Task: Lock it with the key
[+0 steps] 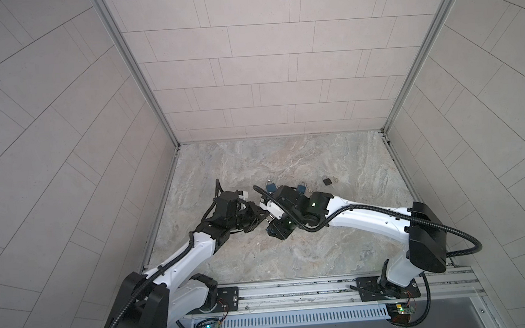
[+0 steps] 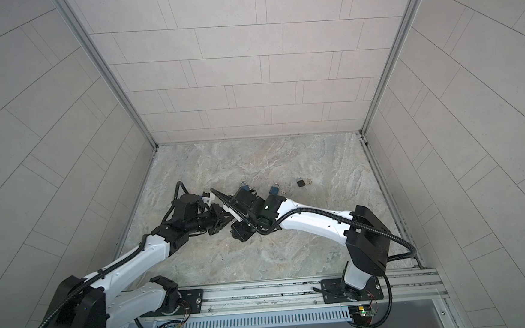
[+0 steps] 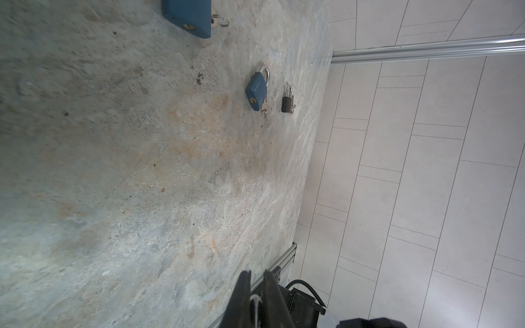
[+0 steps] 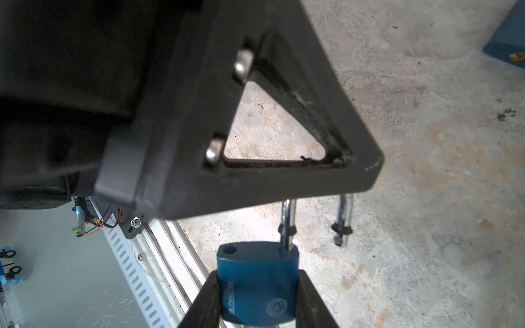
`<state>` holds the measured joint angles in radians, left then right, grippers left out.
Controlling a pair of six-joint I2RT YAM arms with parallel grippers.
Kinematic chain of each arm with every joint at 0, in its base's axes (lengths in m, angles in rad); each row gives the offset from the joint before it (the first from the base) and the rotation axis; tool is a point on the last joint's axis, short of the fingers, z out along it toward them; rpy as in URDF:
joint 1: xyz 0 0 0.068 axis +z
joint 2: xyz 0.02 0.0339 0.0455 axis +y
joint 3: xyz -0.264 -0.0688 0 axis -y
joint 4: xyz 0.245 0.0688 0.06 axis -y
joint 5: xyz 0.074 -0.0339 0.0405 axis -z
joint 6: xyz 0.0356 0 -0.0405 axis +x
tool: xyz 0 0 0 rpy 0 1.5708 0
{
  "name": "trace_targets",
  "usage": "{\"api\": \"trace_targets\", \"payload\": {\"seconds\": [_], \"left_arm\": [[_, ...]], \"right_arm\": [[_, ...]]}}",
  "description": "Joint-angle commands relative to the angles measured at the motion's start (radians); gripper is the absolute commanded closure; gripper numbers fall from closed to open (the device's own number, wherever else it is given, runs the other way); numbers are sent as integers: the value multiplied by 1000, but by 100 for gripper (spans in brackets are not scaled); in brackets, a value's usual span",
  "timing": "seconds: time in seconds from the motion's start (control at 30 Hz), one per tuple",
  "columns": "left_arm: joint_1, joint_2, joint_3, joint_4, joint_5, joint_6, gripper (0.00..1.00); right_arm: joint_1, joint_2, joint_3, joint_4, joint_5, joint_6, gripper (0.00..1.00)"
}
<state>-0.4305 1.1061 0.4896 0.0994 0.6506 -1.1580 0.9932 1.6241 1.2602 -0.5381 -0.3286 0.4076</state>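
Blue padlock [image 4: 257, 272], mid-table: I am clamping its body in the right gripper [image 4: 257, 292] and pinching its swung-out shackle [image 4: 287, 215] in the left gripper [image 3: 257, 277]. Apparently closing the shackle; next needing leg-to-hole alignment, then pressing.

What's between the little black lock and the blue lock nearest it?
A small silver key, right beside the blue lock; the left wrist view shows it.

Arms nose to nose, mid-frame
The left gripper [image 1: 263, 217] faces the right gripper [image 1: 273, 230] close up, a gripped padlock [image 1: 269, 232] showing blue at its tip. Just above: a loose blue padlock [image 1: 271, 186], a second blue padlock [image 1: 302, 187], a black padlock [image 1: 327, 181] further right.
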Motion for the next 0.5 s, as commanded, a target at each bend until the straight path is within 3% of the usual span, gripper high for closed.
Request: {"api": "trace_targets", "payload": {"seconds": [0.0,0.13,0.47], "left_arm": [[-10,7,45,14,21,7,93],[-11,10,51,-5,24,18,100],[-13,2,68,-49,36,46,100]], "right_arm": [[4,-15,19,19,8,-2,100],[4,-18,18,17,15,-3,100],[4,-17,27,18,20,-1,100]]}}
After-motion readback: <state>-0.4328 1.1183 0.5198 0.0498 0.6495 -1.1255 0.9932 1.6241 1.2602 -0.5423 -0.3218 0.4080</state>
